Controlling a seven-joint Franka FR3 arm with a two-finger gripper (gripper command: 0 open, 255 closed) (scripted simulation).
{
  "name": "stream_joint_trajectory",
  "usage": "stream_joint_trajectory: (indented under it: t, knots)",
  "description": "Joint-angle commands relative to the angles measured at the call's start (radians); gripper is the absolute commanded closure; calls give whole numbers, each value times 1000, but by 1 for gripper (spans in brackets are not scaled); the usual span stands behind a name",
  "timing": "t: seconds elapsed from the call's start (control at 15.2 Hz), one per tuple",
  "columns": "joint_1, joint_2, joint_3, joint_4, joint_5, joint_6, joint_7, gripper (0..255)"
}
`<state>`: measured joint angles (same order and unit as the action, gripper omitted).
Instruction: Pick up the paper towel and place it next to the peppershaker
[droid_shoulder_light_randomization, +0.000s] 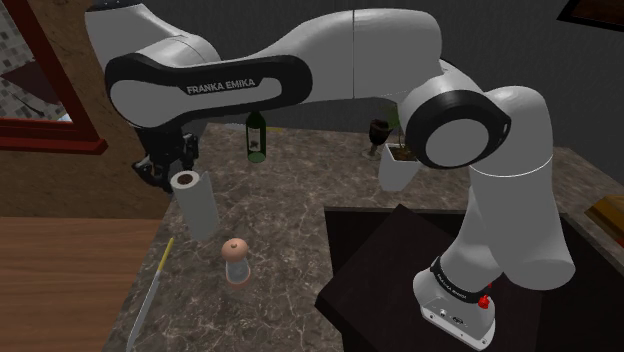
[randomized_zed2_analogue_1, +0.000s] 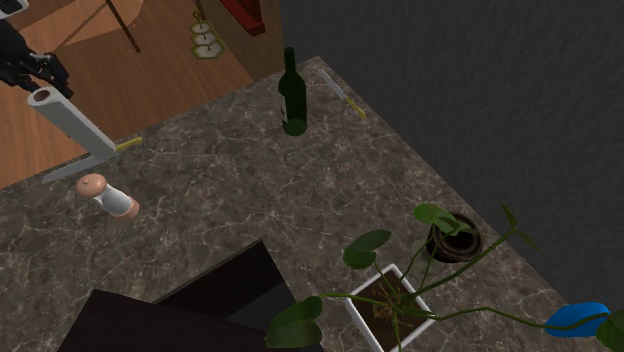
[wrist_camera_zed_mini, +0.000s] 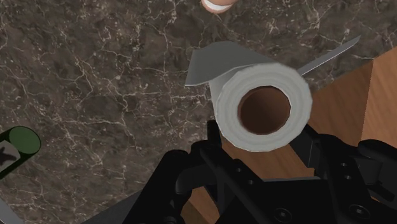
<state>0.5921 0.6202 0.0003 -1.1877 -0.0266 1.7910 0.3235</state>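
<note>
The paper towel is a white roll with a brown core, hanging upright above the dark marble counter near its edge. My black gripper is shut on the roll's top end. In the wrist view the roll sits clasped between the fingers, seen end-on. The second exterior view has the roll tilted under the gripper. The peppershaker is a pinkish cylinder with a rounded cap, standing on the counter just below and beside the roll; it also appears as the shaker.
A green wine bottle stands farther back on the counter. A long knife lies along the counter's edge by the shaker. A potted plant and a dark bowl occupy the far side. My dark stand sits beside.
</note>
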Motion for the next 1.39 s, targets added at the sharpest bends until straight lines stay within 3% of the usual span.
stream_joint_trajectory:
  t: [0.0,1.32]
  knots:
    - [0,4,0,-20,0,25,0,255]
    - [-1,75,-1,-174,-2,250,6,255]
